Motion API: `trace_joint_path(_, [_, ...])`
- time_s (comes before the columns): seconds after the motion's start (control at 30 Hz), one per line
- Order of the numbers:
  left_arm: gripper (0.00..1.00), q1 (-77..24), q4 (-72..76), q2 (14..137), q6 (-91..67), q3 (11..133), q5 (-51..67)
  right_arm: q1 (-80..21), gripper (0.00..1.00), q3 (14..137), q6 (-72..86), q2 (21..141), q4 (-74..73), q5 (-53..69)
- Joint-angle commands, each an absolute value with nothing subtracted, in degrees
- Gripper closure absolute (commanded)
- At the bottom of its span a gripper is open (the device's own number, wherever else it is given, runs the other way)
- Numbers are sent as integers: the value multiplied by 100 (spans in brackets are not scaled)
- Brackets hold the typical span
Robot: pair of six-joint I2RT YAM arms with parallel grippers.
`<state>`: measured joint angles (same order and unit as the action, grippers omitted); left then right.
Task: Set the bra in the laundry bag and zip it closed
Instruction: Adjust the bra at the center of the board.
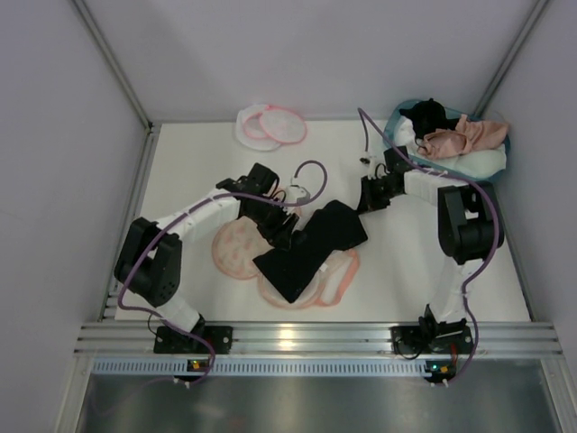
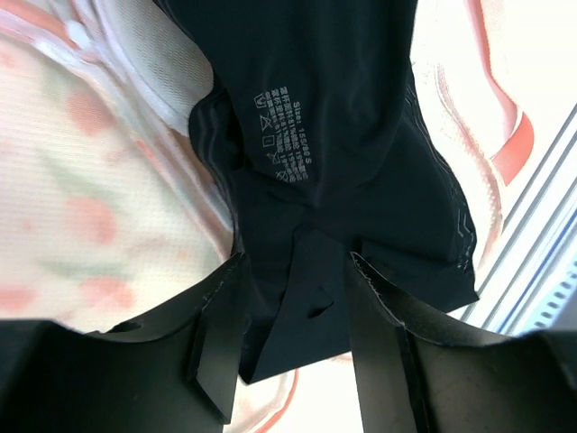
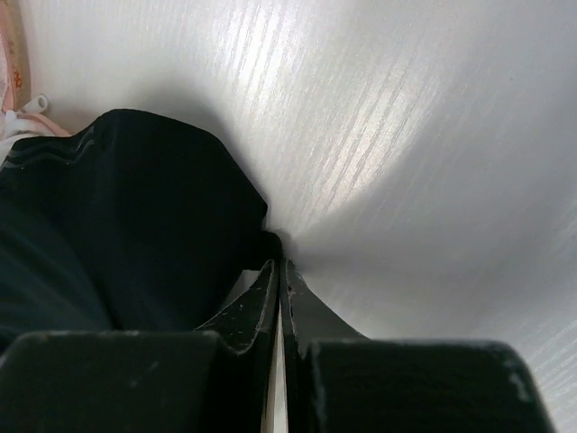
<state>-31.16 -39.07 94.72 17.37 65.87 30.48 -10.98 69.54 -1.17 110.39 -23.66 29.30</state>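
Observation:
A salmon-pink garment lies in the teal basket at the back right. The white mesh laundry bag with its pink rim lies at the table's back edge, away from both grippers. The black bra with a white size print lies across the middle; it also shows in the left wrist view. My left gripper is open, its fingers either side of a fold of the black garment. My right gripper is shut, pinching the black garment's far right corner.
An orange-printed padded piece with pink trim lies under the black garment. The basket also holds a black item and white cloth. Grey walls enclose the table; an aluminium rail runs along the near edge.

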Motion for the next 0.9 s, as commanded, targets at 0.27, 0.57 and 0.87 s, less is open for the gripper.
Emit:
trace_joint_path(0.27, [42,-3111,-4148,7884,3102,5845,2567,-826,100,7883,-554,9906,-2839,3050])
trace_joint_path(0.57, [38,-3190,-4456,7383,4332,5388,2444,-1010,100,8200,-703,9449,-3471,3769])
trace_joint_path(0.87, [39,-3313,-4456,7207,4755,5063,2250,-2056,100,7717,-651,8728,-3630,4113])
